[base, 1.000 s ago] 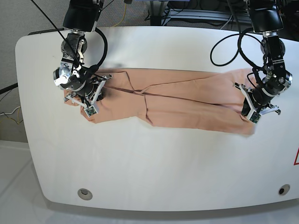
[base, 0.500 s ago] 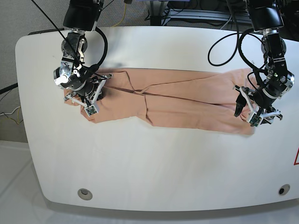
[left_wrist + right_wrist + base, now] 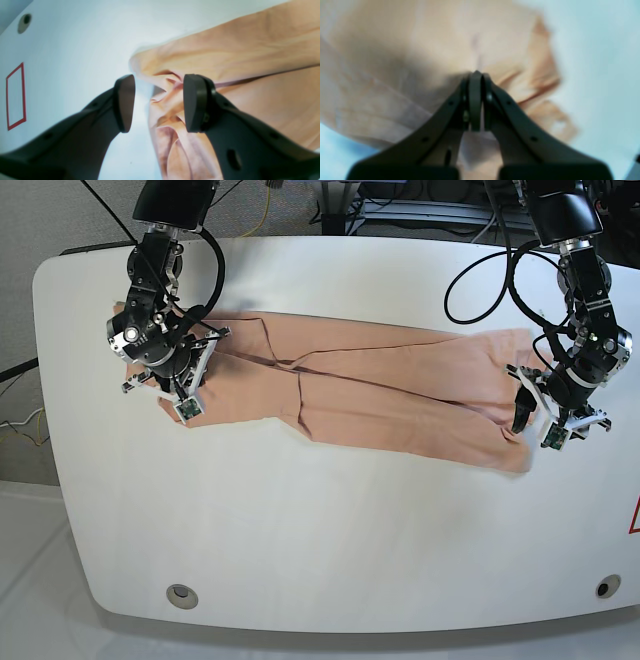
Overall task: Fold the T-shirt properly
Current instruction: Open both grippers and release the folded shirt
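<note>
The T-shirt point(image 3: 380, 395) lies as a long wrinkled band across the white bench point(image 3: 330, 540), its long axis running side to side. The right hand point(image 3: 178, 370) is pressed together, pinching one end's fabric. The left hand point(image 3: 545, 420) stands spread at the other end, the bunched corner lying between its fingers point(image 3: 192, 102), ungripped. Bare benchtop lies all round; cables hang beyond the far edge

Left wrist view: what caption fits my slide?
Open jaws straddle the crumpled edge of the peach T-shirt on the white table.
</note>
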### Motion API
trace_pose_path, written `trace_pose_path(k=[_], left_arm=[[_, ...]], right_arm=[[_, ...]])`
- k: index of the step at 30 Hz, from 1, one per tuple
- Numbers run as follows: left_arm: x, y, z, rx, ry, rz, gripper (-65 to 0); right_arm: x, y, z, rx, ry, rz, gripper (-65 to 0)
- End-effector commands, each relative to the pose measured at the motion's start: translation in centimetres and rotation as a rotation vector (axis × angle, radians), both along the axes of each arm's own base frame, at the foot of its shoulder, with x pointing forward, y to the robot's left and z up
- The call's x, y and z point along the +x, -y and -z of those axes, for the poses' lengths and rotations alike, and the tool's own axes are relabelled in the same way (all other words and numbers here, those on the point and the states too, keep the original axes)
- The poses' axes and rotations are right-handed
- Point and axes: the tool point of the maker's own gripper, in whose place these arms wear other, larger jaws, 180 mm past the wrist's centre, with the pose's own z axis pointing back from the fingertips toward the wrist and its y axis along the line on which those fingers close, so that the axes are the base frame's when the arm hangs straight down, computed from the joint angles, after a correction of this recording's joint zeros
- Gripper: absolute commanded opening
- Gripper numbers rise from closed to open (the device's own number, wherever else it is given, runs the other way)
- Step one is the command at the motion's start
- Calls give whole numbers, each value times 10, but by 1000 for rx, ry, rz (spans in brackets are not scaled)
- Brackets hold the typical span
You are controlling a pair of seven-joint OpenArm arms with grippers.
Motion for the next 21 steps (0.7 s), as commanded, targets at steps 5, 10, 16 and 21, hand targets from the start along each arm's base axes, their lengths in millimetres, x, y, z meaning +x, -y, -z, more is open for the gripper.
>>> trace_pose_path(k=[5, 10, 16, 21], left_arm=[[9, 3, -18, -14, 65, 9, -370], [9, 3, -18, -15, 65, 6, -370], [9, 4, -18, -19, 66, 6, -370], [9, 4, -18, -19, 66, 6, -370]], right_arm=[[21, 6, -41, -17, 140, 34, -650], [24, 6, -54, -26, 177, 35, -650], [31, 5, -62, -23, 203, 36, -650], [30, 5, -61, -22, 200, 36, -650]])
